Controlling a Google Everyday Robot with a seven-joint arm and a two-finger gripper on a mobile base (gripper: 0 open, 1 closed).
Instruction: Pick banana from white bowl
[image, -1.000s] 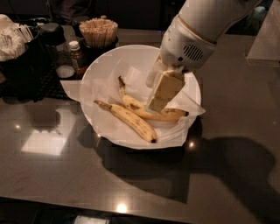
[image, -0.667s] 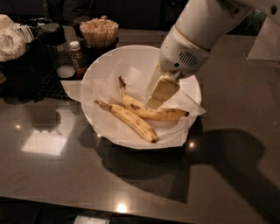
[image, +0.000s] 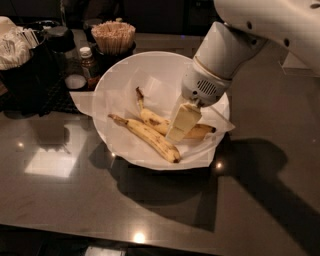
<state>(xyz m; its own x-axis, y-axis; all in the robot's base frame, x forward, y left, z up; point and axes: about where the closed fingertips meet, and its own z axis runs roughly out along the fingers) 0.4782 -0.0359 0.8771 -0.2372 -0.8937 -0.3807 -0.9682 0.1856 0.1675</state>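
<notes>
The banana (image: 152, 119) is seen lying in the white bowl (image: 120, 80) on the worktop (image: 75, 200). The gripper (image: 179, 130) is seen right over the banana's middle. Whether the gripper is open or closed cannot be told.

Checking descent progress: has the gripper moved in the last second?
Yes. The gripper has dropped lower inside the white bowl, now right over the banana.

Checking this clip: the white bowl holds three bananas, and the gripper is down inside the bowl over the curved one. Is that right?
Not quite. The camera view shows two bananas in the white bowl, not three: the banana with the long stem, and a slimmer banana in front of it. The rest is right: the gripper is down inside the bowl over the curved one.
</notes>
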